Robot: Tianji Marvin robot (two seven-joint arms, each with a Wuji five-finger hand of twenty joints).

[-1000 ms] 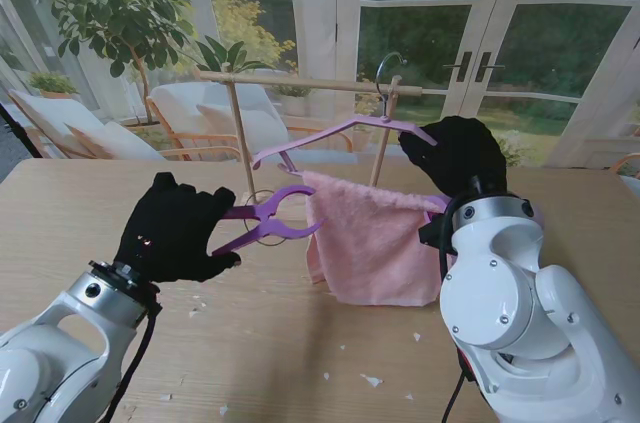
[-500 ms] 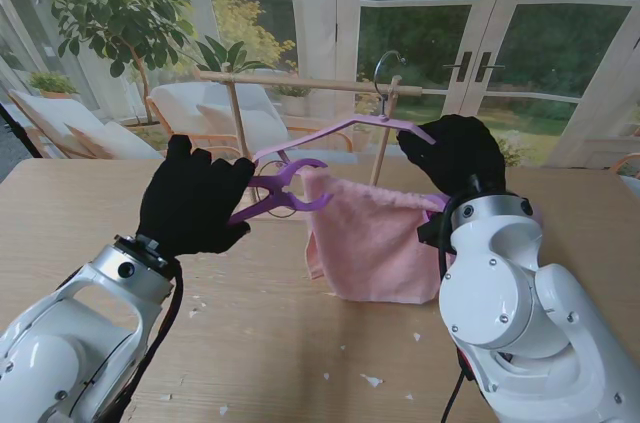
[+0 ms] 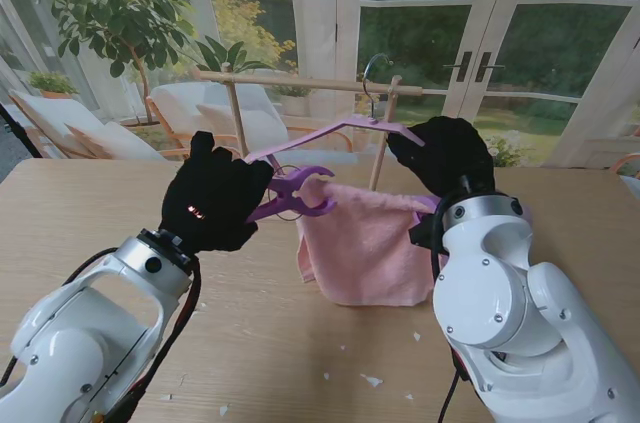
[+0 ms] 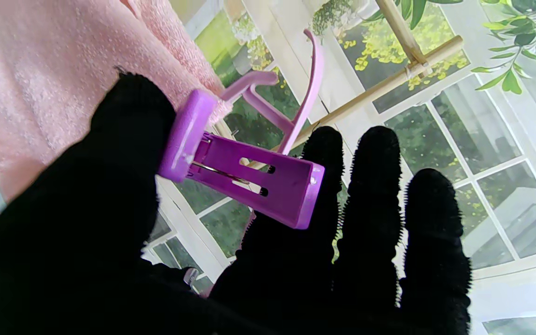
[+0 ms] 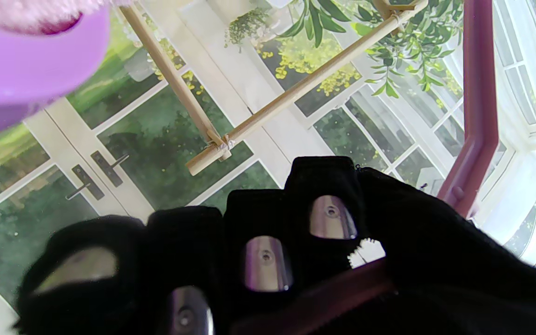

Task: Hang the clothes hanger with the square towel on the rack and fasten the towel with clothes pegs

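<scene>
1. Towel point(image 3: 362, 248) first: it's pink, draped over the bottom bar of the hanger point(image 3: 340, 128), hanging down above the table point(image 3: 560, 203) roughly in the middle of my view.
2. Hanger's hook looks like it's in the air in front of the wooden rack point(image 3: 300, 83), near the right post. I'd say the hanging part isn't done yet, since my right hand is still holding the hanger up.
3. My right hand point(image 3: 448, 153) is curled shut around the hanger's right shoulder. The wrist view shows the fingers point(image 5: 268, 260) wrapped over the bar. Pretty sure that's there to hold the whole thing up while the peg goes on.
4. My left hand point(image 3: 215, 203) is pinching the purple peg point(image 3: 292, 195) between thumb and fingers, squeezing the handle end so the jaws are spread.
5. Open jaws point at the towel's upper left corner, right by the hanger bar. Can't tell if they're straddling the fabric yet.
6. Next bit, as I read it: push the jaws over towel and bar together, then let go. Miss the bar and the towel just slides.
</scene>
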